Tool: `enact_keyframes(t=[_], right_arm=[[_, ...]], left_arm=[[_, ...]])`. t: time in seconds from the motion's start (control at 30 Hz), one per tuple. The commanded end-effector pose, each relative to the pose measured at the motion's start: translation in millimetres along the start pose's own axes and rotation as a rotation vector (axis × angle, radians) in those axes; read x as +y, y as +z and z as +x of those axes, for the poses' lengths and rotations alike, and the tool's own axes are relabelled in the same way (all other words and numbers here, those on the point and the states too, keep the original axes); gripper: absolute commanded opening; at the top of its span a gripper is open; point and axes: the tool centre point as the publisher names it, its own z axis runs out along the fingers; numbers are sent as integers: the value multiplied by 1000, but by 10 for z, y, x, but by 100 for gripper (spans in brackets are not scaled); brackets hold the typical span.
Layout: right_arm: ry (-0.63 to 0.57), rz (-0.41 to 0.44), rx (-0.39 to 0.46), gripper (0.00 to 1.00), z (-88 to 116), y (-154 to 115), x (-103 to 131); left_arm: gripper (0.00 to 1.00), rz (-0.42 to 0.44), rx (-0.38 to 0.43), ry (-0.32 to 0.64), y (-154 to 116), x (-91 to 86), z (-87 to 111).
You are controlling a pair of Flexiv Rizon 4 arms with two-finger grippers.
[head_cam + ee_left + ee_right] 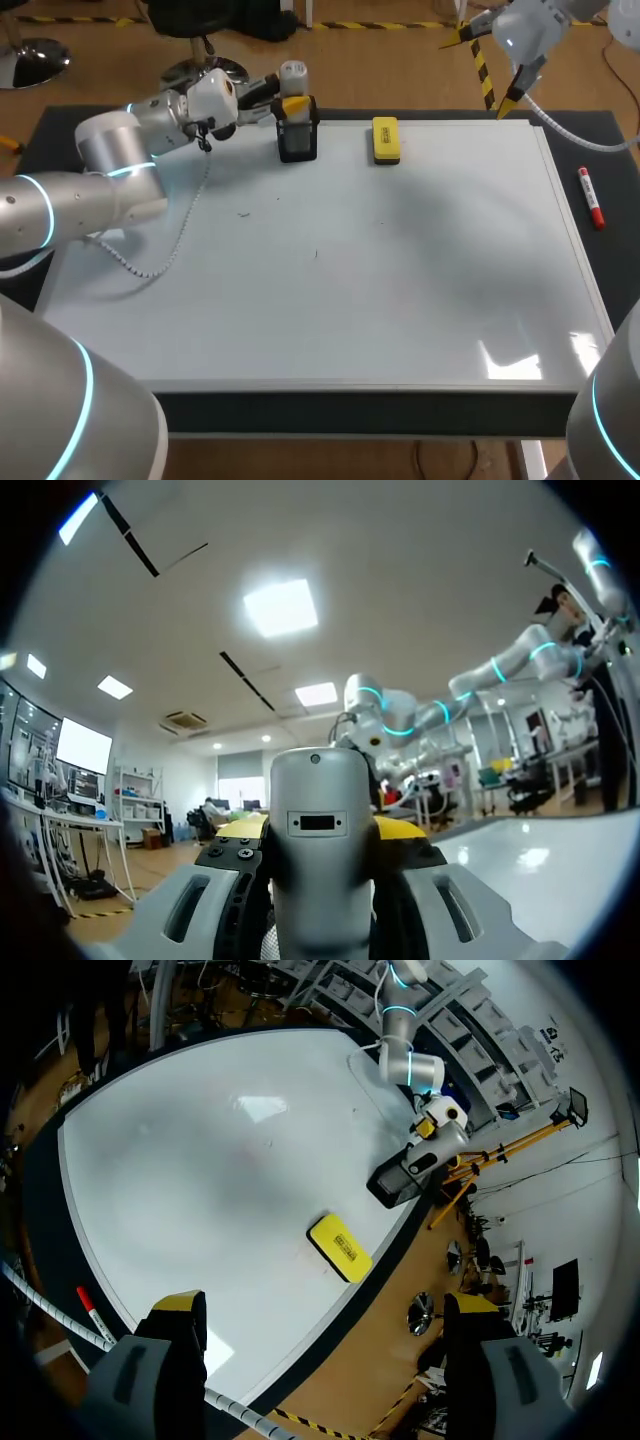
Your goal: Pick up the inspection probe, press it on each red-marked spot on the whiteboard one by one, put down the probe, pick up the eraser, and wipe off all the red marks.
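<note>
Probe (pixel 296 125) gripped upright by left fingers (pixel 297 105) at whiteboard (pixel 400 260) far edge, eraser (pixel 385 140) near; right fingers (pixel 180 1305) held spread, nothing between.

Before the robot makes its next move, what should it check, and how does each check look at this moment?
1. Grip on the inspection probe: ok, the left gripper clamps it from both sides.
2. Red spots to press on the whiteboard: cannot tell, only faint dark specks show.
3. Right gripper out of the way: ok, open, empty, raised near the board's far right corner.
4. Eraser clear of the probe: ok, lies apart beside it.
5. Red marker: ok, lies off the board's right edge.
</note>
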Motion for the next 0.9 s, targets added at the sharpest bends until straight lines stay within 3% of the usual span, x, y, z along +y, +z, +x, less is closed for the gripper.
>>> enact_keyframes(t=[0.03,0.07,0.1,0.13,0.33,0.9], right_arm=[[-2,2,6,100,-6,-7,-2],[-2,2,6,100,-6,-7,-2],[-2,2,6,100,-6,-7,-2],[-2,2,6,100,-6,-7,-2],[-2,2,6,100,-6,-7,-2],[-2,2,6,100,-6,-7,-2]], left_arm=[[0,9,2,0,3,23,-18],[32,9,2,-1,2,23,-18],[75,8,2,-1,2,23,-19],[100,7,2,-2,2,23,-19],[100,6,0,-1,23,5,-11],[100,-67,-20,18,9,-344,153]])
